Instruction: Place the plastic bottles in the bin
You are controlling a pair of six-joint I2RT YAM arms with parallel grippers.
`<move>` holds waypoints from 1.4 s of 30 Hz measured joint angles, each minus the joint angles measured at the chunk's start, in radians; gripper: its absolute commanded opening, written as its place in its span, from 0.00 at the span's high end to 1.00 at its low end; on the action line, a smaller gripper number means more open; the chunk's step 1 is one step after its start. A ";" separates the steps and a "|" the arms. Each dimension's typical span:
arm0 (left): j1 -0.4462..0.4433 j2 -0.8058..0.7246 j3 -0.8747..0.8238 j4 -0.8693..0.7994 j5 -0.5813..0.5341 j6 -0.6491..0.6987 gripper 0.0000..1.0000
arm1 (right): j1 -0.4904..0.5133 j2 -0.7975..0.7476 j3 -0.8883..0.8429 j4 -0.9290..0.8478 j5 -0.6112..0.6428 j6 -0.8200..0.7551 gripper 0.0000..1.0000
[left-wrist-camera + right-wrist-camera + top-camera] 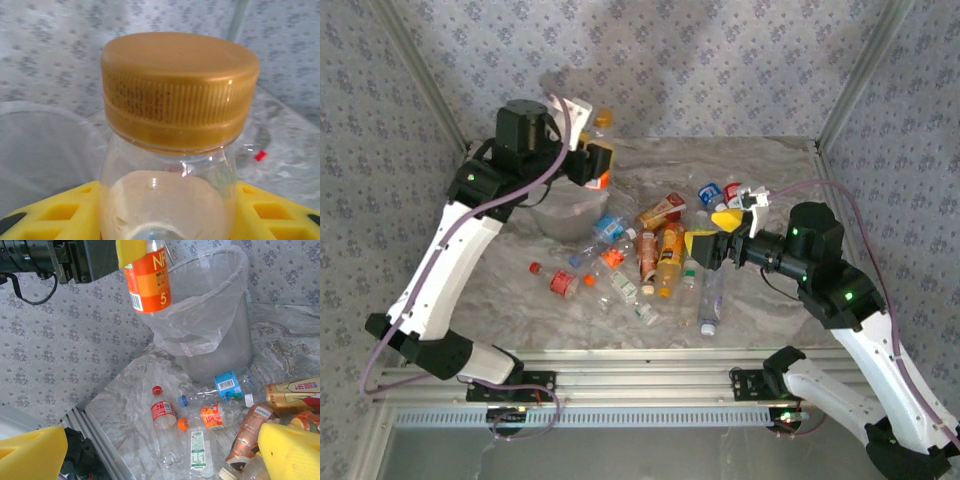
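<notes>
Your left fingers (131, 250) clamp an orange-labelled bottle (147, 282) aloft by the lined bin's (227, 352) rim; your right fingers (290, 450) gape wide, empty.

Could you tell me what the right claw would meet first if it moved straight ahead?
Probably the lined bin, standing on the table ahead of the open right claw, though depth is unclear.

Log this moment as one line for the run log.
left jaws: shut on gold-capped orange-label bottle, raised near bin rim | right jaws: open over loose bottles on table | status: bottle not yet dropped
</notes>
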 measured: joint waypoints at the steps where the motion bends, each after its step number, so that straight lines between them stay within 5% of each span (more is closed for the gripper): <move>1: 0.022 0.000 0.008 -0.008 -0.010 0.013 0.56 | 0.000 0.000 0.000 0.000 0.001 0.000 0.00; 17: 0.256 0.242 0.241 -0.126 -0.045 0.127 0.55 | 0.000 -0.002 0.000 -0.065 0.055 -0.002 0.00; 42: 0.297 0.594 0.336 -0.319 -0.078 0.141 0.54 | 0.000 -0.061 -0.037 -0.143 0.096 -0.019 0.00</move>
